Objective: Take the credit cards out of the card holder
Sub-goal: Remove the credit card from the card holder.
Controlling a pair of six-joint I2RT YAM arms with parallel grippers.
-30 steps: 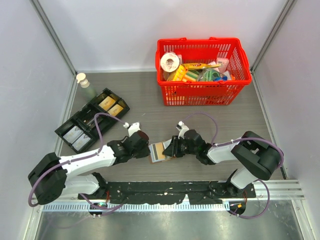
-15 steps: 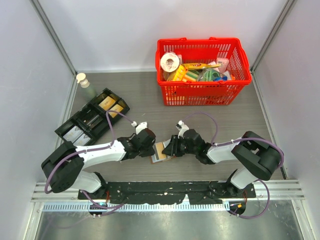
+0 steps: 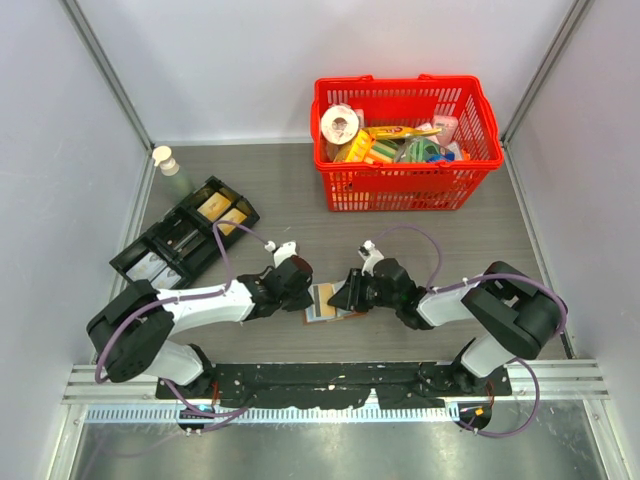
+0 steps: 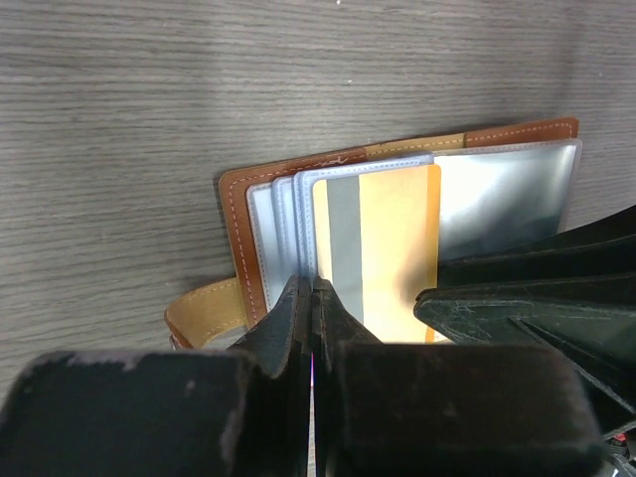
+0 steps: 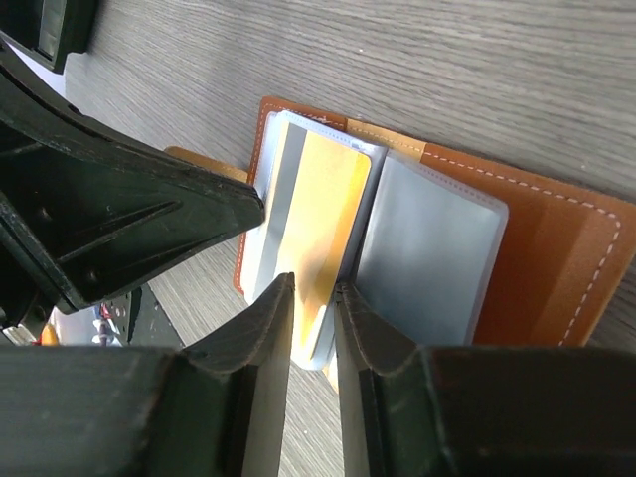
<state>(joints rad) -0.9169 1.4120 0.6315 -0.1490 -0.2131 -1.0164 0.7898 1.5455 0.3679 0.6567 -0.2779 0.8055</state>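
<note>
Card holder (image 3: 323, 303) lies between left end effector (image 4: 311, 290) (closed) and right end effector (image 5: 313, 290) — slightly parted.

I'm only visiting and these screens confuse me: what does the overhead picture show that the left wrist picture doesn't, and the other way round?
Only overhead: the red basket, the black tray and a small bottle.
Only the left wrist: clear sleeves, a tan tab, and the left gripper shut at the sleeves' near edge.
Both: the open brown card holder on the table, with the right gripper at it.
</note>
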